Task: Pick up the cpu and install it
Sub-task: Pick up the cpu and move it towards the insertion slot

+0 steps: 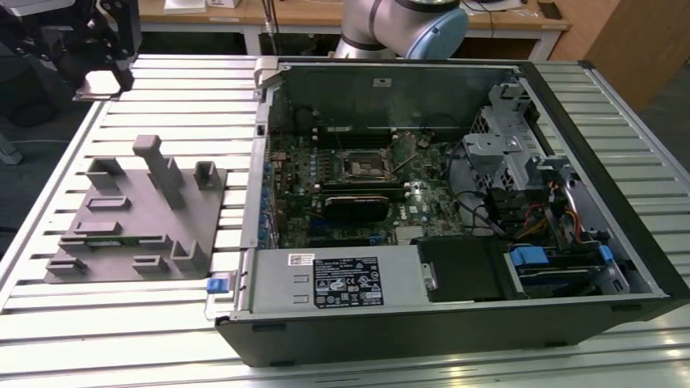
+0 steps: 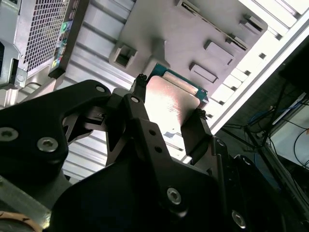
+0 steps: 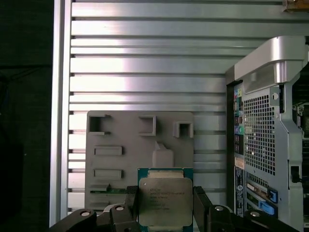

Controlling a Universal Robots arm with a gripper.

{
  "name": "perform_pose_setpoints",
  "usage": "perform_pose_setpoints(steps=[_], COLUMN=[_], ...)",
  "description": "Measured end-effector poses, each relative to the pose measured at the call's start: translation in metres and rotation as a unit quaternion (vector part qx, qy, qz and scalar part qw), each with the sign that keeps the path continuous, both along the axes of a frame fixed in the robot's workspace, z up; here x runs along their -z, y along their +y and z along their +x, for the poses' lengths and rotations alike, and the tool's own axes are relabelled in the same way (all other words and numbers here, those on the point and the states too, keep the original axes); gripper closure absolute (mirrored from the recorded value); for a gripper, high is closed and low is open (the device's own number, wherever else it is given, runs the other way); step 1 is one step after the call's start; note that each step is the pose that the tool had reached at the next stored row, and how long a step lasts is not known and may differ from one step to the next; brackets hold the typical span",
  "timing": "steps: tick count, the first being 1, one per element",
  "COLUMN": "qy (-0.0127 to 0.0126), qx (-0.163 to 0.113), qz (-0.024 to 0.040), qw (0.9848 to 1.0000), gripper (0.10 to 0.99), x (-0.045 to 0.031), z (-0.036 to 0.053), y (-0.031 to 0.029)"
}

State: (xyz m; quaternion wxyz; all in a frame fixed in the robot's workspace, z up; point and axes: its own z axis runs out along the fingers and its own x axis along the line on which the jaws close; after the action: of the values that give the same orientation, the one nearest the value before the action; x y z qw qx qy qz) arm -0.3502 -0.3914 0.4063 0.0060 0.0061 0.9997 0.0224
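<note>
Cpu sits in the pincer, silvery top facing the first wrist view, green board edge showing along one side. Pincer clenched on it: one dark finger on each of two opposite edges, chip flat between them in both wrist views.

Position: held aloft over the slatted surface, near the far corner at the exterior view's left. Grey holder lies below and apart from the chip, not touching it. Open case lies on its side at the exterior view's right. Black socket sits on the board inside it, well apart from the chip.

Step in hand, as I judge it: pick-up done, carry under way, install not yet begun.

What the install calls for, by my reading: a crossing over the case wall with the grip kept firm, then the chip brought level and square over the socket, corners matched. Whether the socket's metal frame stands open cannot be told from here. A tilted or turned chip would likely not seat.
</note>
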Motion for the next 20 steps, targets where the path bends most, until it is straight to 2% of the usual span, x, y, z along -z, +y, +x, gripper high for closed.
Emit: perform_pose_setpoints(steps=[20], qy=[0.0001], qx=[0.0], qz=[0.0], qw=[1.0], gripper=[0.545], x=[0.0], z=[0.0238], y=[0.0005])
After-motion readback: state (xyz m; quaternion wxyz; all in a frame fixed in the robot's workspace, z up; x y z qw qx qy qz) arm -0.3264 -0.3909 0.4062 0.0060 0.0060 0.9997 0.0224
